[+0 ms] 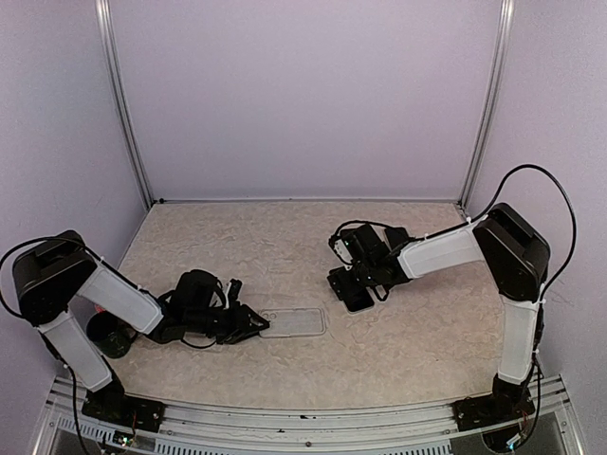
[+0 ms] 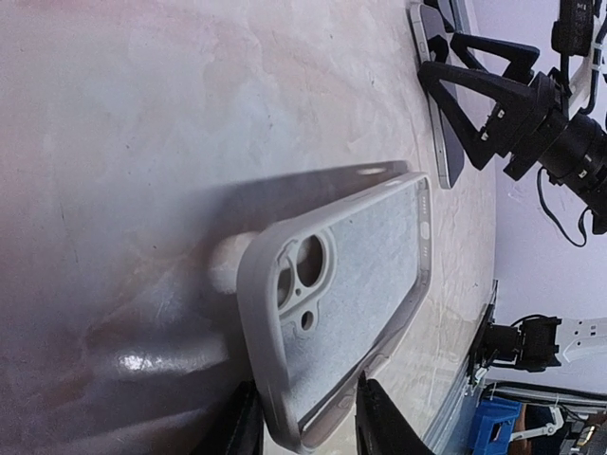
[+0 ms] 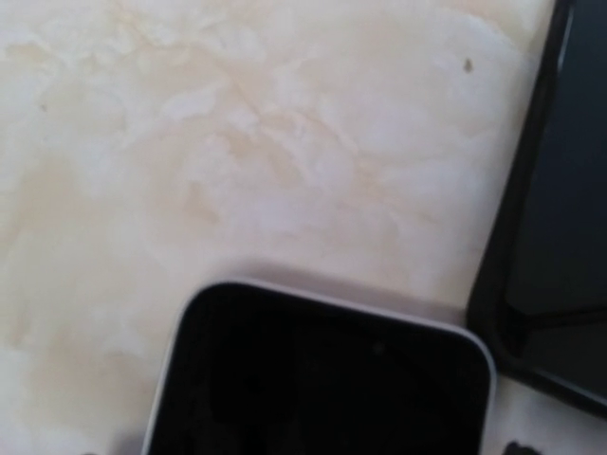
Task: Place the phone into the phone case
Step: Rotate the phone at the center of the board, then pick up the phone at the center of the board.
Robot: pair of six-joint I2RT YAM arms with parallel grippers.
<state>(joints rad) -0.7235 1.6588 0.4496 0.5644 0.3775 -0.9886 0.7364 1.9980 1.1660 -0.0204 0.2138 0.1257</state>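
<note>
Beige tabletop (image 1: 285,246). Clear phone case (image 1: 294,323) lay at six o'clock, left jaws straddling its end, grip unclear. Phone (image 3: 322,379) lay at two o'clock from it under spread right jaws; they should close squarely across its sides.

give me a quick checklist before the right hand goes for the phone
1. Case inner side facing up: ok.
2. Left hand straddling the case's camera end: ok.
3. Left hand's hold on the case firm: cannot tell.
4. Right hand over the phone, jaws wide: ok.
5. Phone gripped: not yet; the right jaws are still wide open.
6. Table bare between phone and case: ok.
</note>
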